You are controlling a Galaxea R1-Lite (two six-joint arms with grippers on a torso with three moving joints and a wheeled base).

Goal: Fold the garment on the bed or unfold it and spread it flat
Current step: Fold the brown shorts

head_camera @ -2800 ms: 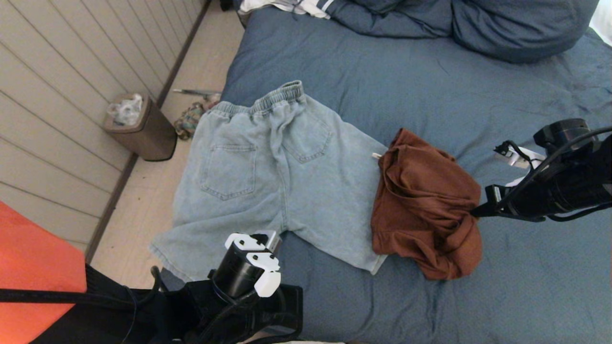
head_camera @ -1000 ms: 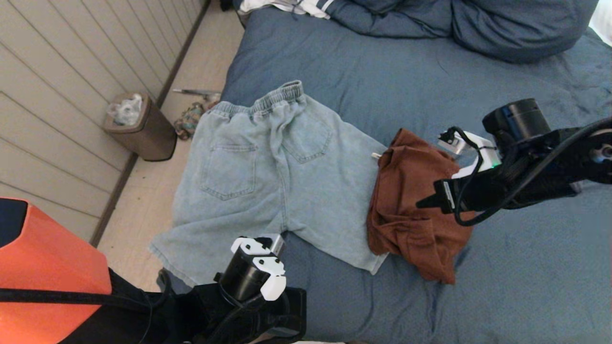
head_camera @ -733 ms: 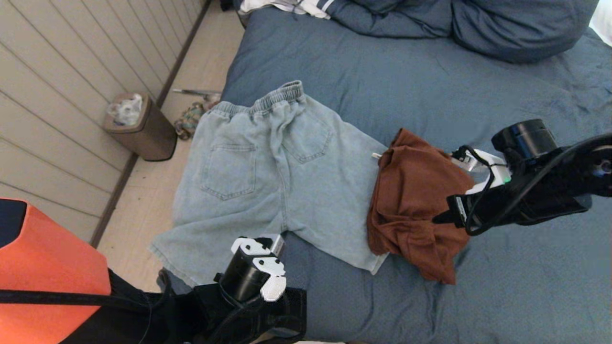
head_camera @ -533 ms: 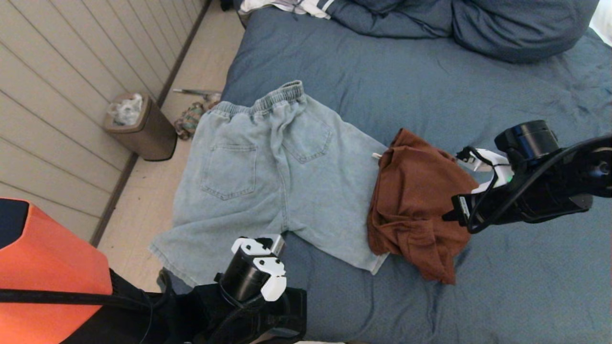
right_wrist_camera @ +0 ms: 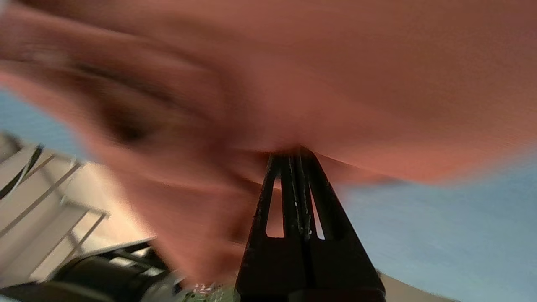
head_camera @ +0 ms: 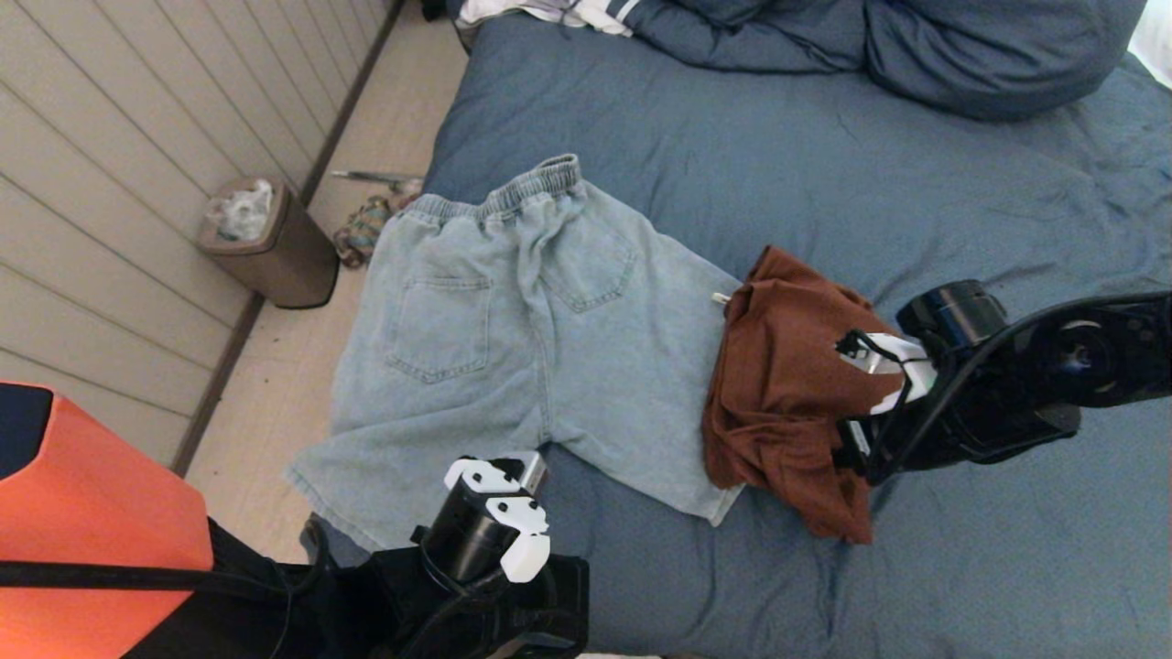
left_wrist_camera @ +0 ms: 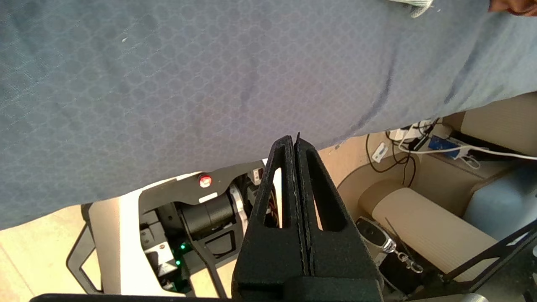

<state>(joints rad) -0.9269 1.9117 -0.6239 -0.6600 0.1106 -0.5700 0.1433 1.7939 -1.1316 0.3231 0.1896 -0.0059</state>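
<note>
A crumpled rust-brown garment (head_camera: 787,384) lies on the slate-blue bed (head_camera: 824,165), just right of light denim shorts (head_camera: 513,339) spread flat with the back pockets up. My right gripper (head_camera: 841,448) comes in from the right and is shut on the brown garment's near right part. In the right wrist view its closed tips (right_wrist_camera: 295,153) meet a fold of the brown cloth (right_wrist_camera: 335,75). My left gripper (left_wrist_camera: 293,140) is shut and empty, parked low at the bed's near edge, below the shorts' leg hems. The head view shows only its arm (head_camera: 485,522).
Blue pillows (head_camera: 961,46) and a white striped cloth (head_camera: 568,11) lie at the head of the bed. On the floor to the left stand a brown waste bin (head_camera: 270,243) and a small heap of cloth (head_camera: 366,224). An orange panel (head_camera: 82,513) fills the near left corner.
My right gripper has swung left and towards me over the brown garment, drawing its right side in so the heap is narrower. The shorts and left arm have stayed put.
</note>
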